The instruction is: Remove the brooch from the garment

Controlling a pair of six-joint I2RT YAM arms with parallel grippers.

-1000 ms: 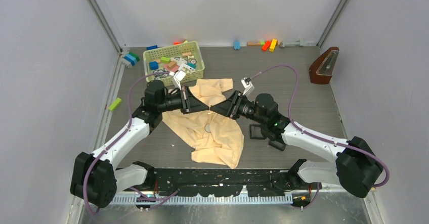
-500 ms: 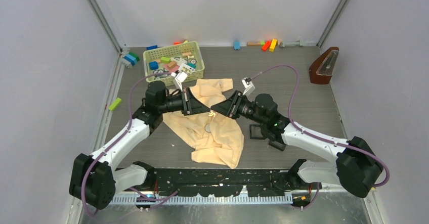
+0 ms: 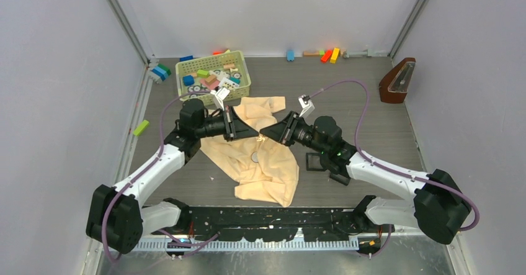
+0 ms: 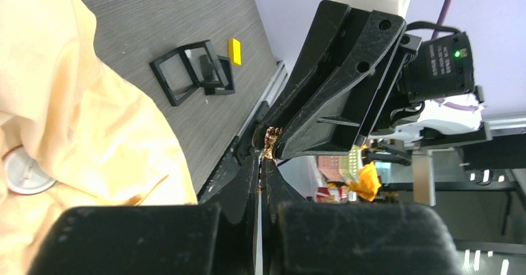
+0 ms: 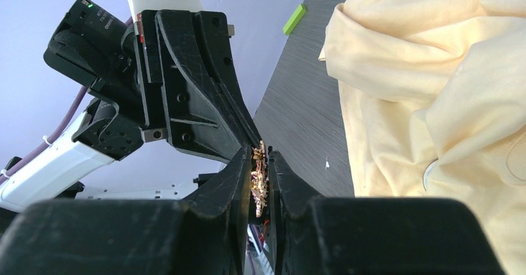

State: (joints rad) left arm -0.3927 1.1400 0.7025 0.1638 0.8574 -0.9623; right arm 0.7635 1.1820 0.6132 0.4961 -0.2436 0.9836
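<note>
The brooch point(image 5: 258, 175) is a tiny glinting ornament pinched between the jaws of my right gripper point(image 5: 260, 154). It is held in the air above the pale yellow garment point(image 3: 263, 166), which lies crumpled on the table. My left gripper point(image 3: 253, 135) is shut, and its tips meet the tips of the right gripper point(image 3: 264, 133) right at the brooch point(image 3: 260, 138). The left wrist view shows the brooch point(image 4: 270, 139) just beyond the closed tips of the left gripper point(image 4: 262, 160). A flat round grey disc point(image 3: 254, 157) lies on the garment point(image 4: 74, 113).
A green basket point(image 3: 213, 76) of blocks stands at the back left. Black square trays point(image 3: 316, 161) and a yellow block point(image 4: 234, 50) lie under the right arm. There is a metronome point(image 3: 397, 81) at the far right, a green block point(image 3: 141, 127) at the left, and loose blocks point(image 3: 330, 55) by the back wall.
Both grippers stay tip to tip over the garment. The right gripper has barely moved, and the brooch now glints between the tips.
</note>
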